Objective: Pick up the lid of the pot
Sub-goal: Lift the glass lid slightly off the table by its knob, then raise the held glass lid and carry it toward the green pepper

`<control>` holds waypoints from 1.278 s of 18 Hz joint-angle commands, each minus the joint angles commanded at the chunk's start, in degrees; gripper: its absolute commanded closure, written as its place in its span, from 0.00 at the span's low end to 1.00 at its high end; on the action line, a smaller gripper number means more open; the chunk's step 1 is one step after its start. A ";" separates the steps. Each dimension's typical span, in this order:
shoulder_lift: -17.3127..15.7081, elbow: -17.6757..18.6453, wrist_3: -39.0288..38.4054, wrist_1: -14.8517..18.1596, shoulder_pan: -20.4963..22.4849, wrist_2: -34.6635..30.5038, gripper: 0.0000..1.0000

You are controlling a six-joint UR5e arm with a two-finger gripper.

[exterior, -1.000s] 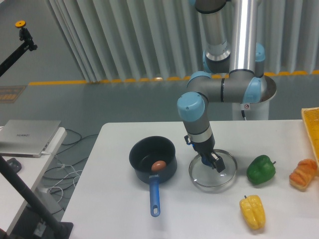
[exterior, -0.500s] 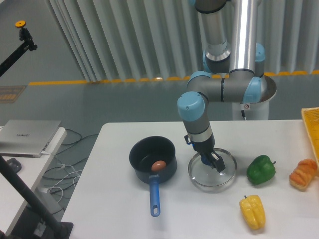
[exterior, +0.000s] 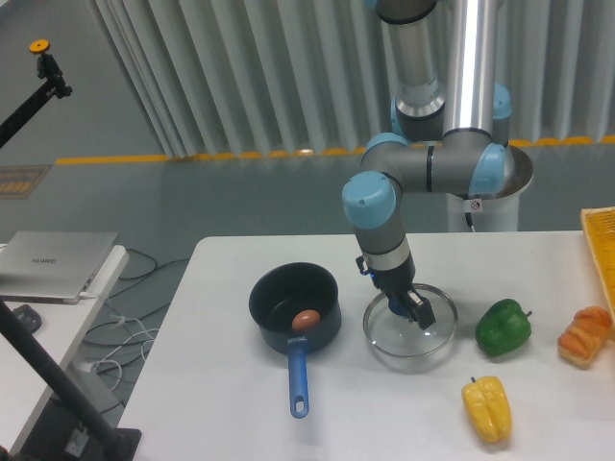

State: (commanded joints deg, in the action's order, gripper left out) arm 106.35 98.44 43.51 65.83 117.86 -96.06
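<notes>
Two fingers of my end effector (exterior: 400, 297) grip the pot lid (exterior: 407, 342) by its blue knob (exterior: 397, 307), beside the black pot (exterior: 277, 330); I should lift straight up, slowly, keeping the glass level so the knob cannot twist free.

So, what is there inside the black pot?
Inside the pot lies one brown, egg-like item, near the side with the blue handle. The near wall hides part of the interior, so I cannot tell what else may lie there.
</notes>
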 joint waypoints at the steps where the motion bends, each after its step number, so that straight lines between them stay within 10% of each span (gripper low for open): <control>1: -0.52 -0.17 0.09 0.00 0.18 0.17 0.52; 8: -4.74 -0.44 1.92 0.44 3.51 0.70 0.52; 23: -11.78 -0.44 19.32 12.39 13.97 0.79 0.52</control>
State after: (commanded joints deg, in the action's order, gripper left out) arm 94.57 98.00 62.83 78.22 131.83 -95.27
